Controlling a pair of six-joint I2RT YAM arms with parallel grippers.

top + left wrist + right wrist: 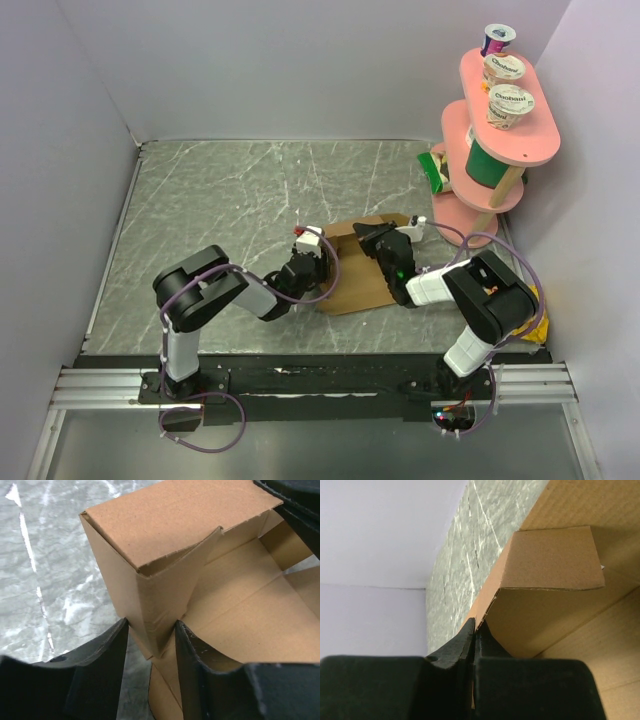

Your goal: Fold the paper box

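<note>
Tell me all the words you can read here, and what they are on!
"Chobani": lid of the middle yogurt cup on the pink shelf.
"Chobani": lid of the near yogurt cup.
Far cup: print too small to read.
Green packet: too blurred to read.
Paper box: no print.

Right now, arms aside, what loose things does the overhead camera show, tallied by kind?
Cardboard box: 1
Lidded cups: 3
Pink stand: 1
Green can: 1
Green packet: 1
Yellow item, mostly hidden behind the right arm: 1
Total: 8
</note>
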